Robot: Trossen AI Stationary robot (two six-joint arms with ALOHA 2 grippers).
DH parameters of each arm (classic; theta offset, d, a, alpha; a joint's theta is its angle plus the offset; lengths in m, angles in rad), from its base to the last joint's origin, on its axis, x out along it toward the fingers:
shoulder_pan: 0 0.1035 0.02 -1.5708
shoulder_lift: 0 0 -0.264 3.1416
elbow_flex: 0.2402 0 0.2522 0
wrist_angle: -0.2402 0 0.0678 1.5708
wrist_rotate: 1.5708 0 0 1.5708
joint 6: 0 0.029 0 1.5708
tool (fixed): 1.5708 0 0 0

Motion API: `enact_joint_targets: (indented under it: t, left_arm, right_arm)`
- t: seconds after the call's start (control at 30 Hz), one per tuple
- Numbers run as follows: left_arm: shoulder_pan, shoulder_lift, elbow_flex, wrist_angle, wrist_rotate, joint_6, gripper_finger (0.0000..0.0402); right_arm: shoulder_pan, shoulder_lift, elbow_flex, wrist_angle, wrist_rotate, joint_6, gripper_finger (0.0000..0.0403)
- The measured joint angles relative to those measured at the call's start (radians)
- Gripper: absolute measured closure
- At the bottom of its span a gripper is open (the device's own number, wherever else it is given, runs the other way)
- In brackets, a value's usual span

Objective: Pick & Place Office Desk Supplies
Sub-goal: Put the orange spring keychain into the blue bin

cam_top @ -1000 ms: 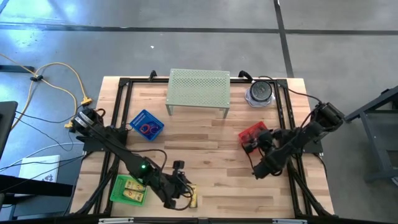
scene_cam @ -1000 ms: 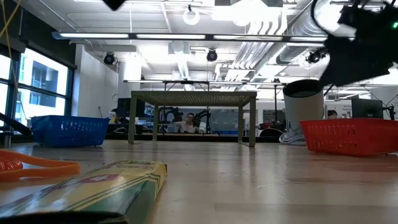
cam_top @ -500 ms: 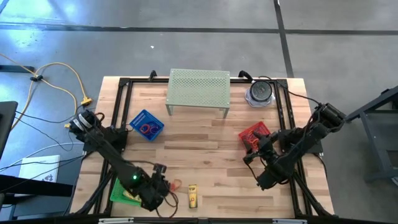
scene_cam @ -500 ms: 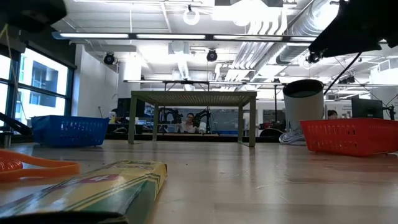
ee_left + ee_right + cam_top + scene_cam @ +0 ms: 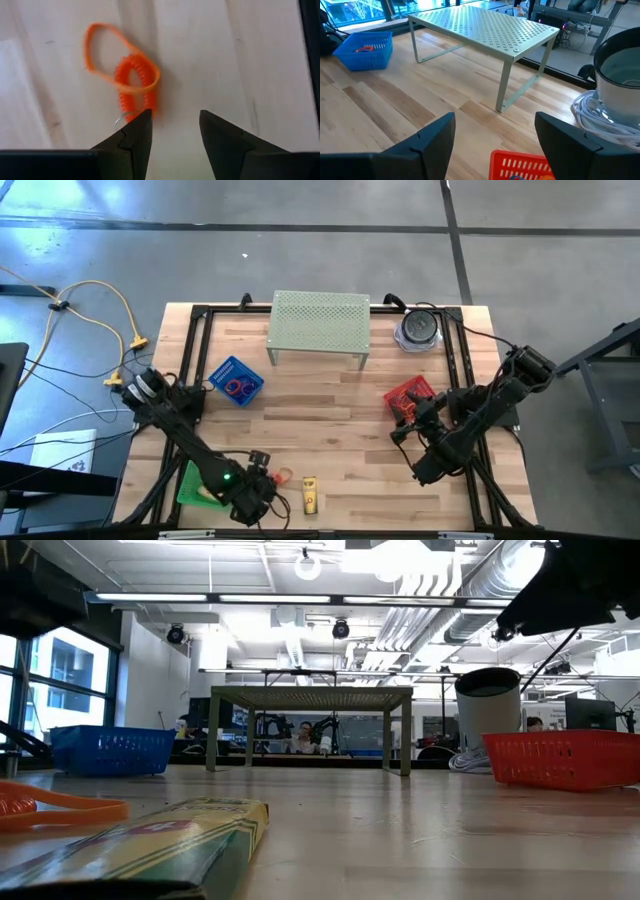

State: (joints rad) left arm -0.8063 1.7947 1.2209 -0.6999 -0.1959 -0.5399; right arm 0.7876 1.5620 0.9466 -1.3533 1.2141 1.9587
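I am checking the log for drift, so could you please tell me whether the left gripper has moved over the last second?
Yes. The left gripper pulled back from the small yellow block toward the green mesh basket.

We've got an orange loop [image 5: 121, 75], yellow crayon box [image 5: 310, 496], blue basket [image 5: 234, 380], red basket [image 5: 407, 398], and a pale green perforated stand [image 5: 319, 321].
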Motion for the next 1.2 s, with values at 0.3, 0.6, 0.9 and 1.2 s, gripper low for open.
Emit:
enact_joint_targets:
  t: [0.3,0.6,0.9,1.2]
  left_arm:
    - [0.061,0.002,0.000,0.013,0.067,0.129,0.0246]
    - [0.061,0.002,-0.056,0.098,0.104,0.121,0.0246]
    - [0.079,0.002,-0.086,0.131,0.114,0.121,0.0246]
    - [0.106,0.002,-0.099,0.106,0.139,0.132,0.0246]
  right_arm:
    - [0.000,0.000,0.000,0.008,-0.001,-0.004,0.0140]
    - [0.000,0.000,0.000,0.018,-0.001,-0.004,0.0140]
    - [0.000,0.000,0.000,0.031,-0.001,-0.004,0.0140]
    - [0.000,0.000,0.000,0.037,-0.001,-0.004,0.0140]
